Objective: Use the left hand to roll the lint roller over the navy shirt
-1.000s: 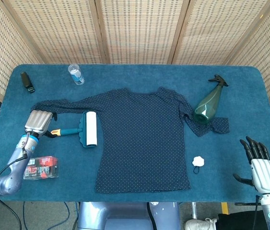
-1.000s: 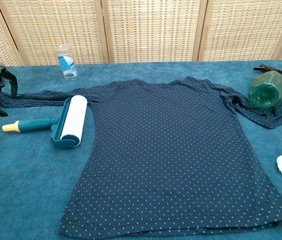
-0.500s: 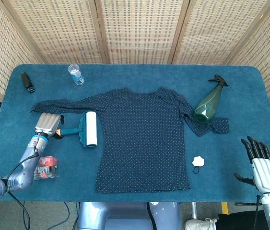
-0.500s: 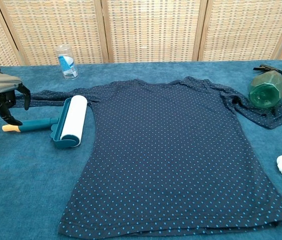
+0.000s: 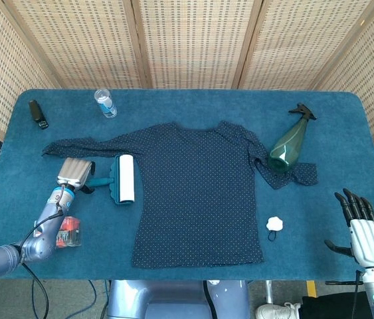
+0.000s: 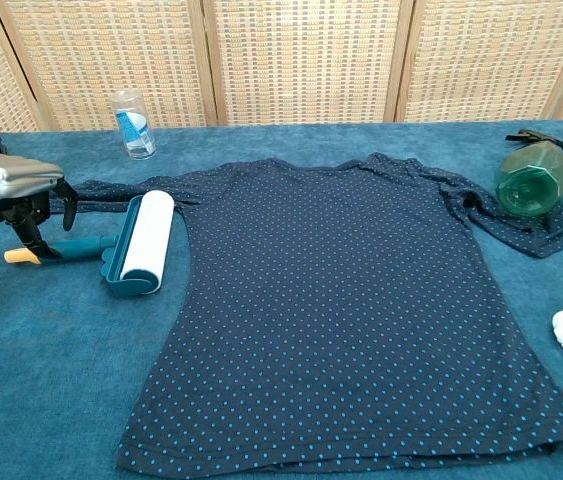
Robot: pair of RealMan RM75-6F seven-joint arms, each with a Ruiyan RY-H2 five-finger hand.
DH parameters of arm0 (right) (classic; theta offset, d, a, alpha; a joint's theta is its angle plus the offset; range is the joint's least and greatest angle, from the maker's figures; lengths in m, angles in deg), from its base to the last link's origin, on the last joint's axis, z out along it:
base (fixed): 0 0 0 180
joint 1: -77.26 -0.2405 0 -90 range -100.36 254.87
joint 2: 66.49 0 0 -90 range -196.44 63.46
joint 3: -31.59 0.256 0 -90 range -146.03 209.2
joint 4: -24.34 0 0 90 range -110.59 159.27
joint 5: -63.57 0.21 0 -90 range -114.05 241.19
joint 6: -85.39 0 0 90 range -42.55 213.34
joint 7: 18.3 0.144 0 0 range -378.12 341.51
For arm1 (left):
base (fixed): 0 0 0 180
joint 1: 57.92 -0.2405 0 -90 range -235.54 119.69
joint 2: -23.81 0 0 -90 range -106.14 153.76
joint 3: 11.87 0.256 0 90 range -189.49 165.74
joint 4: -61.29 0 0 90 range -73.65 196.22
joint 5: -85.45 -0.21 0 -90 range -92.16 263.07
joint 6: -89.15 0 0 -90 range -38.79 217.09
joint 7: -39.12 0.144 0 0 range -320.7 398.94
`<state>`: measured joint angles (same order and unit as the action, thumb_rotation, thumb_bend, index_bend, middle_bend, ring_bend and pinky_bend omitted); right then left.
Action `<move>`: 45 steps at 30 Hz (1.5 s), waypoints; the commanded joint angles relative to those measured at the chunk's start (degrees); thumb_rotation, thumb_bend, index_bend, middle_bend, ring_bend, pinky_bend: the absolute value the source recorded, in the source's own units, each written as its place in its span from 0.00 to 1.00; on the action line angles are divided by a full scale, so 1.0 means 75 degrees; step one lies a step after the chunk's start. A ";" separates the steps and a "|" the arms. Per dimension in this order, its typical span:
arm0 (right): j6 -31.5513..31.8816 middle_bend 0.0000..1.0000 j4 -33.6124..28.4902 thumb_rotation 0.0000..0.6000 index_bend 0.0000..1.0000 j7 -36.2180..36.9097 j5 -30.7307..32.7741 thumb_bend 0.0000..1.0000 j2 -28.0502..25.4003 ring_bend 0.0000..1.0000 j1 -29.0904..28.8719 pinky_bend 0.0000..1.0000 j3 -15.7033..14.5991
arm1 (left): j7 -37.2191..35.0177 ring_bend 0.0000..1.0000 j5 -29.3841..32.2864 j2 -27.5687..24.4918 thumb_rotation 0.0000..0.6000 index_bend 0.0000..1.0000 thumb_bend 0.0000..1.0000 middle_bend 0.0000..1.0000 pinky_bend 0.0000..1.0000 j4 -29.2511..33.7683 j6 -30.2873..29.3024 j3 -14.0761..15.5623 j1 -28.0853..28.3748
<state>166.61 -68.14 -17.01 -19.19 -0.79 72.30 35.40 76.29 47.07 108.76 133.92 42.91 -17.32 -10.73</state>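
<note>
The table (image 5: 193,96) is covered with a blue cloth, and behind it stands a woven screen (image 5: 193,40) with wooden frames. A small clear bottle (image 5: 105,104) with a blue label stands upright at about 11 o'clock. A small black device (image 5: 38,113) lies at 10 o'clock, near the left edge. A green spray bottle (image 5: 289,145) with a black nozzle lies on its side at 2 o'clock. A small white crumpled object (image 5: 276,224) with a dark loop lies at 4 o'clock. A clear box (image 5: 69,230) with red content lies at 8 o'clock, partly hidden.
</note>
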 commanded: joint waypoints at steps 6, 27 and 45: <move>-0.0005 0.00 0.0030 1.00 0.00 0.0022 0.0022 0.05 0.0009 0.00 -0.0004 0.00 0.0014 | 0.0151 0.72 0.0201 0.0287 1.00 0.47 0.22 0.88 0.65 -0.0363 0.0018 0.0082 0.0135; 0.0028 0.00 0.0064 1.00 0.00 0.0028 -0.0013 0.05 0.0037 0.00 0.0000 0.00 0.0008 | 0.0135 0.73 0.0407 0.0813 1.00 0.54 0.62 0.88 0.65 -0.0974 0.0237 0.0263 0.0193; 0.0080 0.00 0.0025 1.00 0.00 0.0172 0.0003 0.05 -0.0039 0.00 0.0028 0.00 0.0041 | -0.0930 0.73 -0.1852 -0.0316 1.00 0.84 0.52 0.89 0.65 0.0150 0.0017 0.0075 0.0274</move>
<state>167.21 -67.96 -15.74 -19.19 -1.07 72.51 35.68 69.95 34.10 107.36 134.07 42.52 -16.61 -9.09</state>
